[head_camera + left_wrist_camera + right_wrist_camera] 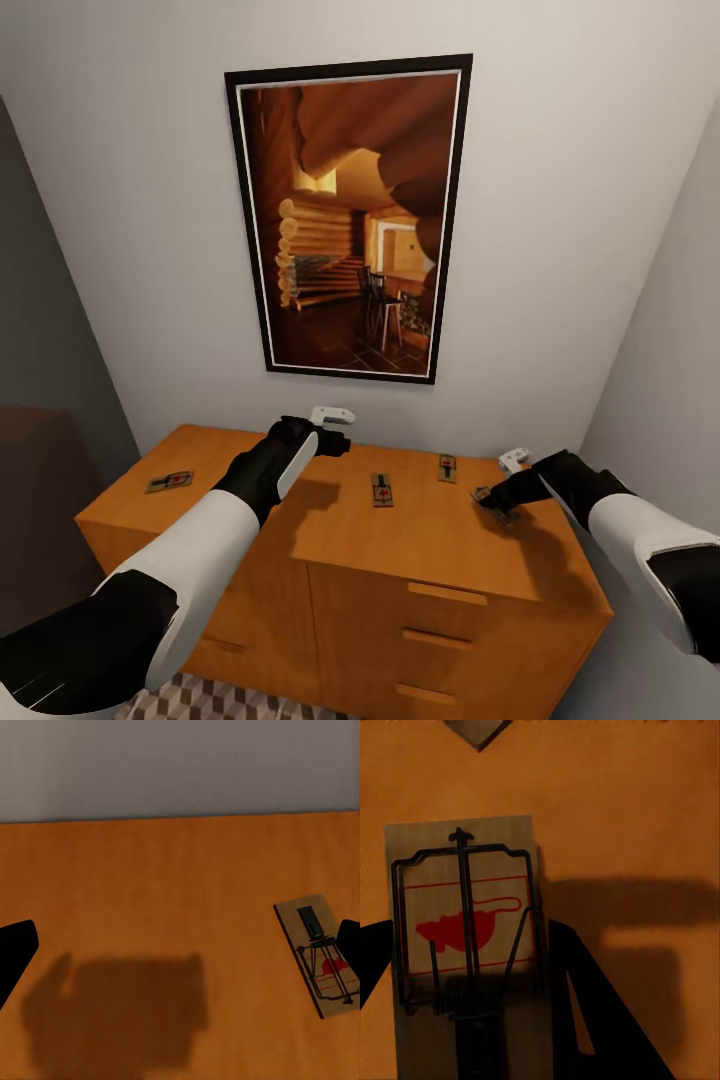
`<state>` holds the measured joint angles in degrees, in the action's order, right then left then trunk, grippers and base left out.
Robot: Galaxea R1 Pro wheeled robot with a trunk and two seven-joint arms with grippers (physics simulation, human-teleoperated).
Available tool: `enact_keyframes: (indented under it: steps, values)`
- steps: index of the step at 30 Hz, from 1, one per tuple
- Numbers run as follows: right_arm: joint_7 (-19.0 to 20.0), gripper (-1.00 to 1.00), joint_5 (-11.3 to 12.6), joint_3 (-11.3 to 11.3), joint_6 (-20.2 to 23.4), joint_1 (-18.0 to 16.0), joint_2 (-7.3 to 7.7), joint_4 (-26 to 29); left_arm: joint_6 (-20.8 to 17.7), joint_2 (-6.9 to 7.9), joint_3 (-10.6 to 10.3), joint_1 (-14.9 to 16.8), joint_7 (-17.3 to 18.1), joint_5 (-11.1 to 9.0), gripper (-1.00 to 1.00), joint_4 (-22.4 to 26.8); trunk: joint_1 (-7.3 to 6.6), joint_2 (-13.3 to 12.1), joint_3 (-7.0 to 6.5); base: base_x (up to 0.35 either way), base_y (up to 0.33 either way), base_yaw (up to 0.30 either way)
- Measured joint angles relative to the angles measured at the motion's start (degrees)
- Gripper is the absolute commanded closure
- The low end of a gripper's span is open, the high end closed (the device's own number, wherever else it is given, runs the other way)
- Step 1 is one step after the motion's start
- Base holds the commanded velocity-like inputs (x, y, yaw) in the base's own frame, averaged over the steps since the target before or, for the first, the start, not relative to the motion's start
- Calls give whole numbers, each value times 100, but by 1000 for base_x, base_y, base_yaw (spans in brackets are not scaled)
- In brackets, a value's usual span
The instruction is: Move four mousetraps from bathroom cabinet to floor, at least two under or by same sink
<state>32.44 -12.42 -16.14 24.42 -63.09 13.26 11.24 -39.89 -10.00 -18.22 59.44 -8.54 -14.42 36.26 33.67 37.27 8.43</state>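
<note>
1. Four mousetraps lie flat on the orange-brown cabinet [440,545]: the far-left mousetrap [170,482], the middle mousetrap [382,490], the rear mousetrap [447,468] and the right mousetrap [465,945].
2. The right gripper [492,497] is down at the right mousetrap, its dark fingers [585,1012] spread along both long edges; whether they press it I cannot tell.
3. The left gripper [338,440] hovers over bare cabinet top, spread wide and holding nothing.

A tall black-framed picture [350,220] of a warm log-cabin interior with stairs and chairs hangs on the plain off-white wall [560,200]. A grey side wall [40,300] stands at the left, with a dark brown surface [35,500] below it.
</note>
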Motion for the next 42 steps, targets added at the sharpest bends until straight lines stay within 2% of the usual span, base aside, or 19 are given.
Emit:
enact_keyframes:
  steps: [2, 4, 8, 12, 26, 28, 29, 35, 39, 42]
  values:
    - [-67, 100, 32, 68, 126, 0, -30, 103, 0, 0, 0, 0, -1, 0, -100, 0, 0, 0, 0, 0, 0, 0]
    - [-107, 100, 64, 233, 272, 0, -46, 226, 0, 0, 0, 0, -4, 0, -100, -2, 0, 0, 0, 0, 0, 0]
    - [-143, 100, 71, 793, 579, 1, -56, 384, 3, 0, 0, 0, -7, 0, -100, -1, 0, 0, 0, 0, 0, 0]
    - [-146, 100, 47, 1003, 660, 1, -57, 423, 7, 0, 0, 0, -7, 0, -100, -2, 0, 0, 0, 0, 0, 0]
    - [-111, 100, 56, 1106, 801, 2, -50, 484, 9, 0, 9, 0, -14, 0, -100, -1, 0, 0, 0, 0, 0, 0]
    - [-82, 100, 69, 1105, 989, 1, -44, 564, 9, 0, 9, 0, -16, 0, -100, -2, 0, 0, 0, 0, 0, 0]
    - [-38, 100, 85, 1101, 1178, 1, -23, 749, 9, 0, 9, 0, -16, 0, -100, -5, 0, 0, -1, 0, 0, 0]
    - [44, 100, 75, 1086, 1702, 2, -6, 1378, 9, 0, 9, 0, -25, 0, -100, 0, 0, 0, 0, 0, 0, 0]
    - [54, 100, 58, 1073, 2607, 2, -6, 2038, 9, 0, 9, 0, -30, 0, -100, -3, 0, 0, 0, 0, 0, 0]
    - [55, 100, 51, 1062, 2948, 3, -5, 2307, 9, 0, 9, 0, -30, -1, -100, -3, 0, 0, 0, 0, 0, 0]
